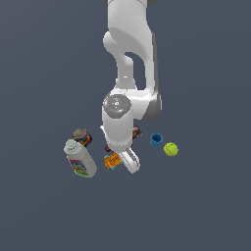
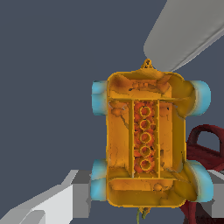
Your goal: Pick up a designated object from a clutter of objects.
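The orange toy vehicle is seen on the dark floor (image 1: 44, 215), near the middle of the clutter, just beside the lower end of the white arm (image 1: 128, 73). In the wrist view the orange toy vehicle fills most of the frame: a flat orange-yellow body with a row of round studs down its centre and light-blue bits at its four corners. The gripper (image 2: 144, 192) is recorded over the toy vehicle, with a grey finger (image 2: 65, 199) showing at one side of it. Whether the fingers are closed on the block or merely beside it cannot be told from either view.

The white bottle (image 1: 80, 159) lies tilted towards the exterior view's left of the toy vehicle, apart from it. The round tin (image 1: 81, 136) stands just beyond the bottle's cap. The red mug (image 2: 205, 148) is partly seen right beside the toy vehicle. The blue cup (image 1: 156, 139) and the yellow-green ball (image 1: 170, 149) sit close together at the exterior view's right of the arm.
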### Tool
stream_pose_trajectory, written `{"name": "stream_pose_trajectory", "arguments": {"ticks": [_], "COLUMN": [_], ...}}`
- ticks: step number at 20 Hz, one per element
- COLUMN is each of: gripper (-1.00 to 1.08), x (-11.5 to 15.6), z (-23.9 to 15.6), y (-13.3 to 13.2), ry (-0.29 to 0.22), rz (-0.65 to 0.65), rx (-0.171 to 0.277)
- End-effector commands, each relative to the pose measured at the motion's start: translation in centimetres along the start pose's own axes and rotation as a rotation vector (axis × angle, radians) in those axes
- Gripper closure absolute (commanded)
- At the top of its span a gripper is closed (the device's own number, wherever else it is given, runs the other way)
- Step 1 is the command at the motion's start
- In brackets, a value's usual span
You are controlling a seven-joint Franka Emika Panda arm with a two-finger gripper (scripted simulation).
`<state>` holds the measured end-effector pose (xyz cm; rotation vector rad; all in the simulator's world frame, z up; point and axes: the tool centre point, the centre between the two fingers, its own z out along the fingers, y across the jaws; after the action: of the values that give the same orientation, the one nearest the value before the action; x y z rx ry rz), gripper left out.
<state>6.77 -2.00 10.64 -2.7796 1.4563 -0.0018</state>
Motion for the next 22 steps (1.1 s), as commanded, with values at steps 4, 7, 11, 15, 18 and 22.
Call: {"name": "stream_pose_trajectory", "arguments": {"ticks": [4,7,11,15,18,22], "gripper": [1.08,1.08,1.08,1.08,1.08,1.08], "x": [0.9,1.4,2.1,2.9,3.4,4.0], "z": [-5.1,-7.9,-12.1,-16.2,-18.9,-22.2], "y": [3.1,4.9,7.4,9.8,11.4,13.2], "ry": [0.000,-0.001,-0.001,-0.001,-0.001,-0.001], "rz": [0.001,0.001,0.002,0.002,0.003,0.003], "rx": [0.001,0.001,0.000,0.000,-0.001,-0.002]}}
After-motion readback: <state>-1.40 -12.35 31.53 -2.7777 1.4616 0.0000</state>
